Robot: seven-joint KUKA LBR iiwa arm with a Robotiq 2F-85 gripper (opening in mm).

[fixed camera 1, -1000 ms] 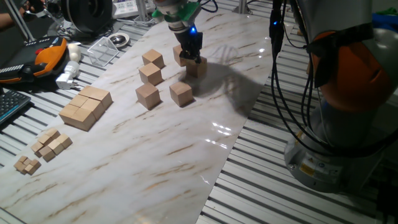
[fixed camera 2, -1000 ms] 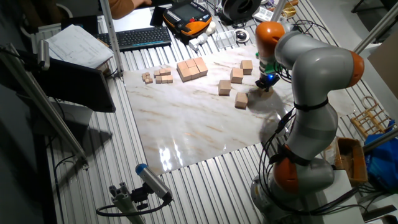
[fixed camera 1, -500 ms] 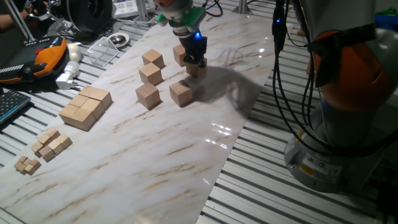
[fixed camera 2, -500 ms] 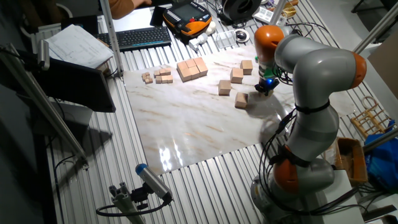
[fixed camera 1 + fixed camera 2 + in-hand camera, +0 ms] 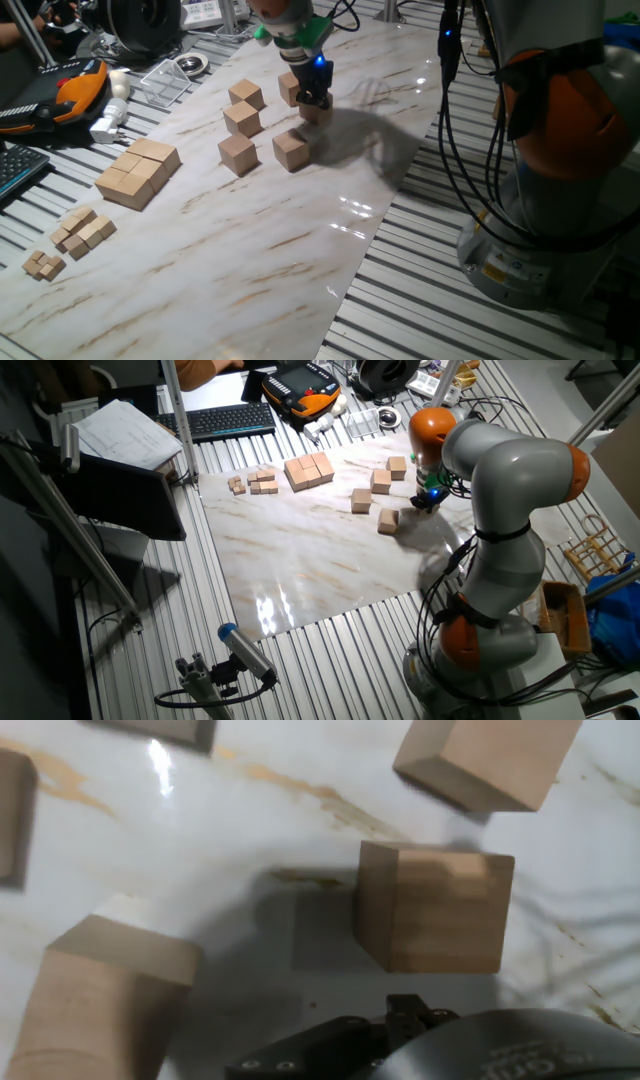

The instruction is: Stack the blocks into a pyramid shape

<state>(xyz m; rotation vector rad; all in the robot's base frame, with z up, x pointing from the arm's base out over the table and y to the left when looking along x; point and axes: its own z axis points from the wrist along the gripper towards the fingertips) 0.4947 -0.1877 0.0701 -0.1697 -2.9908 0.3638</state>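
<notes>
Step in hand: gathering blocks for the base row; no block sits on another. My claw (image 5: 313,98) hovers over a block (image 5: 316,110) near the desk's (image 5: 300,250) far edge. It grips no block. Five other blocks (image 5: 240,118) lie just beside. Next: push the block against its neighbour, claw shut. Neighbouring block (image 5: 290,150) crowds the approach; slab (image 5: 137,172) well apart.

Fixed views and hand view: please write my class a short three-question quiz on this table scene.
1. True or false: one plain light-tan wooden cube already sits on top of another.
2. How many such cubes lie on the marble-patterned table?
3. The black two-finger gripper is: A low among the cubes, B high above the table, C out past the table's edge.
Key: 1 false; 2 more than a dozen; 3 A.
</notes>
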